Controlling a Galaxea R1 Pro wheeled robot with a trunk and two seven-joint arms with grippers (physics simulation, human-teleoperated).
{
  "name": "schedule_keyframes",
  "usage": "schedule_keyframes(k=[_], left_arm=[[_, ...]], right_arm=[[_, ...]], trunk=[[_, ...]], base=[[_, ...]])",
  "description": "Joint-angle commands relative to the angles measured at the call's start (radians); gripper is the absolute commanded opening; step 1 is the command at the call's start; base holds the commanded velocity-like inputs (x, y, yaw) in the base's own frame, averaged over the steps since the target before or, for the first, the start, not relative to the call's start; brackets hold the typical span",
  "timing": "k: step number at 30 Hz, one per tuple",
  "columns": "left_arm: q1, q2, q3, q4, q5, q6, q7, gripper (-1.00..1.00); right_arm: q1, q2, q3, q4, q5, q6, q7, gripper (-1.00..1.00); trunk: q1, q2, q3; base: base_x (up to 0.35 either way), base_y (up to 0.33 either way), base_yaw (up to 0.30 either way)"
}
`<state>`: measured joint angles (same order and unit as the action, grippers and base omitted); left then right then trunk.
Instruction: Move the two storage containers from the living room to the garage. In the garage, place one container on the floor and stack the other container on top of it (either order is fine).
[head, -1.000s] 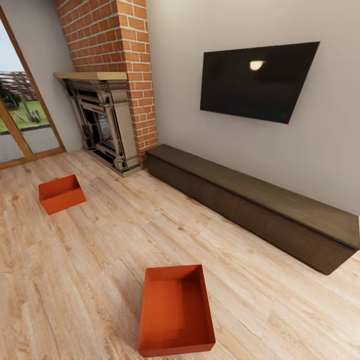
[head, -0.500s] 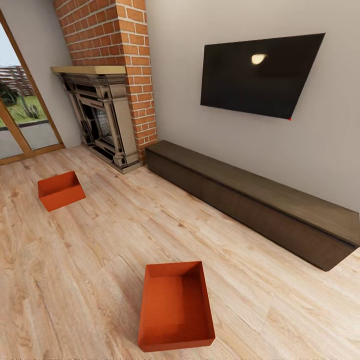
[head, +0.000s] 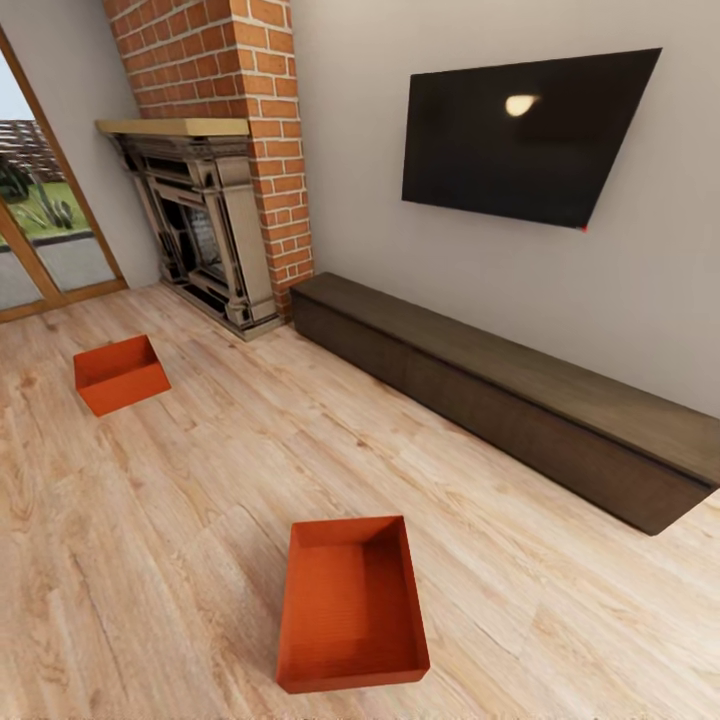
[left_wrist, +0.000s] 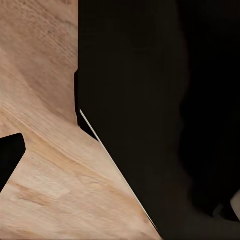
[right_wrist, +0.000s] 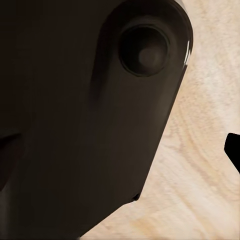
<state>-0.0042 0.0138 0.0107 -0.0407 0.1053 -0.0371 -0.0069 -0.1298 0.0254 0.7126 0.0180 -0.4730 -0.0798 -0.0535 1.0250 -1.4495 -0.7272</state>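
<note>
Bins sit on the wood floor (head: 180, 520), well apart: near bin (head: 350, 605) low in the head view, far bin (head: 120, 373) near the fireplace (head: 205, 235) and glass door (head: 40, 240). A cabinet (head: 520, 395) runs under the TV (head: 525, 135). Whether either pincer is apart or together, I cannot tell; wrist views show dark robot parts over wood.

Two orange-red storage containers (head: 350, 610) (head: 119, 373) sit upright, well apart.
</note>
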Motion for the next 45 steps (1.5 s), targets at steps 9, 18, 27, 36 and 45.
schedule_keyframes(k=[9, 18, 27, 36, 45], left_arm=[[0.0, 0.0, 0.0, 0.001, 0.01, -0.003, -0.001, 1.0], [0.0, 0.0, 0.0, 0.001, 0.01, -0.003, -0.001, 1.0], [0.0, 0.0, 0.0, 0.001, 0.01, -0.003, -0.001, 1.0], [0.0, 0.0, 0.0, 0.001, 0.01, -0.003, -0.001, 1.0], [0.0, 0.0, 0.0, 0.001, 0.01, -0.003, -0.001, 1.0]], right_arm=[[-0.001, 0.001, 0.008, 0.002, -0.009, -0.004, -0.002, 1.0], [-0.001, 0.001, 0.008, 0.002, -0.009, -0.004, -0.002, 1.0], [-0.001, 0.001, 0.008, 0.002, -0.009, -0.005, -0.002, 1.0], [-0.001, 0.001, 0.008, 0.002, -0.009, -0.005, -0.002, 1.0], [-0.001, 0.001, 0.008, 0.002, -0.009, -0.005, -0.002, 1.0]], trunk=[[0.0, 0.0, -0.015], [0.0, 0.0, -0.03], [0.0, 0.0, -0.044], [0.0, 0.0, -0.059], [0.0, 0.0, -0.073]], base=[[0.0, 0.0, 0.0], [0.0, 0.0, 0.0], [0.0, 0.0, 0.0], [0.0, 0.0, 0.0], [0.0, 0.0, 0.0]])
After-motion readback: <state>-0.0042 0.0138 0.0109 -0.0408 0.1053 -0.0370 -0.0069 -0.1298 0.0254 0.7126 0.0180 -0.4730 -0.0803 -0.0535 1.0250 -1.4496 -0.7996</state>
